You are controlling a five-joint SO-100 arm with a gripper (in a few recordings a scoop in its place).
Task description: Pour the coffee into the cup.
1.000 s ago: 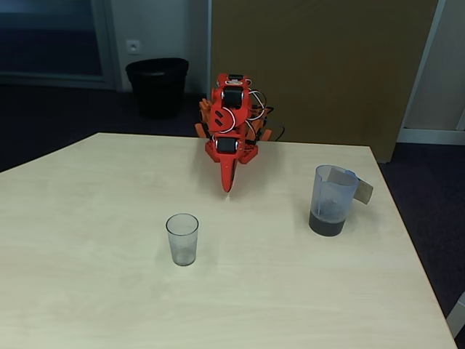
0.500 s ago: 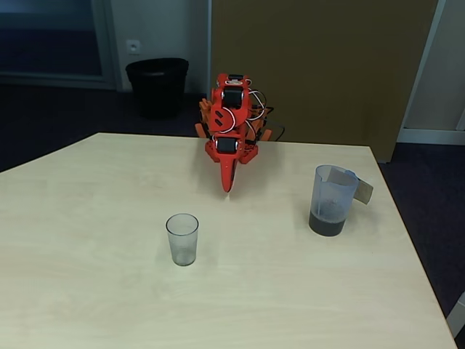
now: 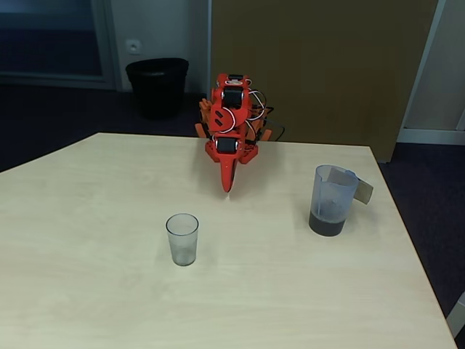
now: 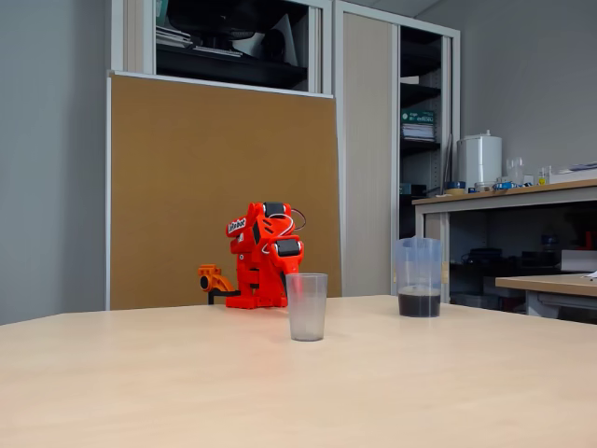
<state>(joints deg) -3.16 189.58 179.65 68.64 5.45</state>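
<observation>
— Two vessels stand on the table (image 3: 87,291): where is the coffee (image 3: 326,224)?
— Low in the jug (image 3: 331,200), well right of the cup (image 3: 182,239). The gripper (image 3: 227,183) points down behind the cup, clenched, holding nothing.
— What is the risk?
— A poor grip on the handle may tip the jug and spill.

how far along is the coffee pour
Nothing is done: the cup looks empty and the coffee sits low in the jug, upright on the table. The gripper is folded at the arm's base, holding nothing. Grasping, carrying and pouring all remain.
</observation>
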